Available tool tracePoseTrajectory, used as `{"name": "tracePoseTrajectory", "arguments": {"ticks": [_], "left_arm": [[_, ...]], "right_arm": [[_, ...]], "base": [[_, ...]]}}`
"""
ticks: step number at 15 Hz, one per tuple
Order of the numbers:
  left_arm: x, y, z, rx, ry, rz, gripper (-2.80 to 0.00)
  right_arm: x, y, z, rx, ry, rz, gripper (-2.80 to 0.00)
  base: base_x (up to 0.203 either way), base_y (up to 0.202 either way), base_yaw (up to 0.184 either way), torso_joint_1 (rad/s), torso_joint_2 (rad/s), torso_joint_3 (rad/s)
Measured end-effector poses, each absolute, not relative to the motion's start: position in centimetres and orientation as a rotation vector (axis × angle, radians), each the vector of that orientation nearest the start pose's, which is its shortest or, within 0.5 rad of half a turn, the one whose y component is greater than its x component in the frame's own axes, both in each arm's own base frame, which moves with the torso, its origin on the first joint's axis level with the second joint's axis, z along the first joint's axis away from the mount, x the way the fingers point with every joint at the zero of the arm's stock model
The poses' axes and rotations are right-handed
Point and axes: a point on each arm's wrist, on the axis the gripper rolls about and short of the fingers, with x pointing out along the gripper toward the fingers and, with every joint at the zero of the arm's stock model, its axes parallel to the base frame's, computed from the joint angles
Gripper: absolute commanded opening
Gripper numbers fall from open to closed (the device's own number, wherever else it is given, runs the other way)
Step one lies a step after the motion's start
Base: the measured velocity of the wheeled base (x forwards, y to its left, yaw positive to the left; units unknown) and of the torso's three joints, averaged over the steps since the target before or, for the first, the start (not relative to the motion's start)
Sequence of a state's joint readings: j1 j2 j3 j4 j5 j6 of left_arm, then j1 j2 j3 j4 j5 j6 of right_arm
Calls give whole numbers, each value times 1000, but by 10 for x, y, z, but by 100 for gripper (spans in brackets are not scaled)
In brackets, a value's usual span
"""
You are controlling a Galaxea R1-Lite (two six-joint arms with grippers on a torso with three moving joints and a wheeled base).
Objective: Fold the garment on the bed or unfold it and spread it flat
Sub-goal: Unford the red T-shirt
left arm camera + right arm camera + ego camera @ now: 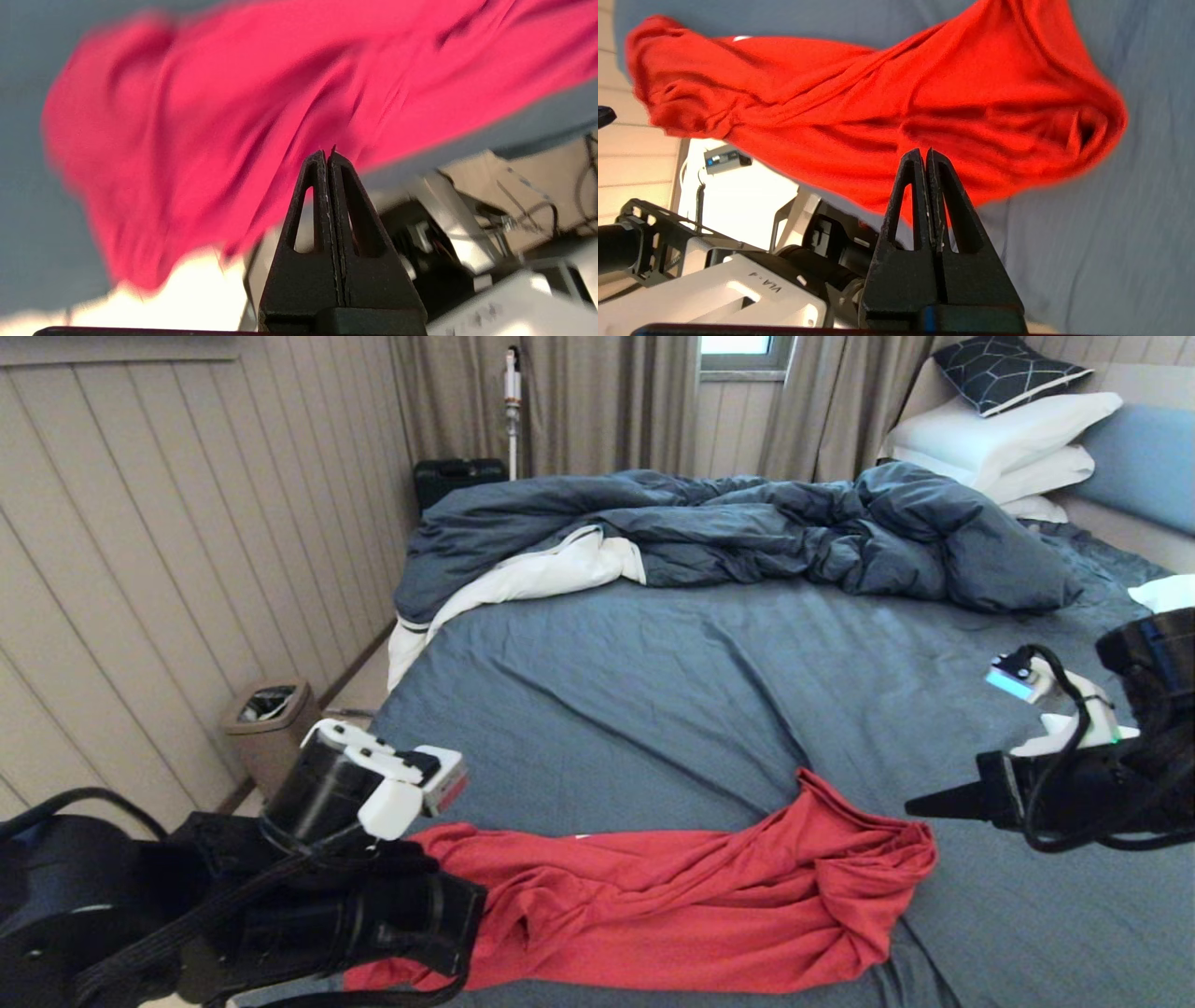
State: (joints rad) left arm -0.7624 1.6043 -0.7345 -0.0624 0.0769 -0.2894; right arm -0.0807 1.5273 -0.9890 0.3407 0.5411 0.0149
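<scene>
Both fingers pressed together, empty; garment bunched at bed edge.

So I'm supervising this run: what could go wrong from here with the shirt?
1. The rumpled red thin-knit T-shirt lies at the near edge of the slate-blue bed sheet; a pull toward the robot could drag it off.
2. Both the left claw and the right claw are shut and empty, so each must open before gripping.
</scene>
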Motion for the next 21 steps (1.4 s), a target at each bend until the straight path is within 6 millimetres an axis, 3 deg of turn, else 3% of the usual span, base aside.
{"name": "tracePoseTrajectory", "arguments": {"ticks": [2,3,12,16,17,18,21], "left_arm": [[192,-187,141,99,814,-540,-280],[194,-191,139,108,813,-535,0],[173,-209,130,229,815,-620,0],[178,-218,119,259,799,-594,0],[180,-219,116,260,804,-589,-216],[183,-220,113,262,813,-581,-280],[189,-223,104,260,830,-564,-280]], "right_arm": [[255,-8,196,284,857,425,-280],[261,-9,196,284,858,424,-280],[274,-16,191,296,869,405,-280],[274,-17,191,297,867,404,-280],[274,-17,191,297,865,404,-280],[274,-18,192,297,863,403,-280],[275,-19,192,298,861,398,-280]], "base": [[0,0,0,0,0,0],[0,0,0,0,0,0],[0,0,0,0,0,0],[0,0,0,0,0,0],[0,0,0,0,0,0],[0,0,0,0,0,0],[0,0,0,0,0,0]]}}
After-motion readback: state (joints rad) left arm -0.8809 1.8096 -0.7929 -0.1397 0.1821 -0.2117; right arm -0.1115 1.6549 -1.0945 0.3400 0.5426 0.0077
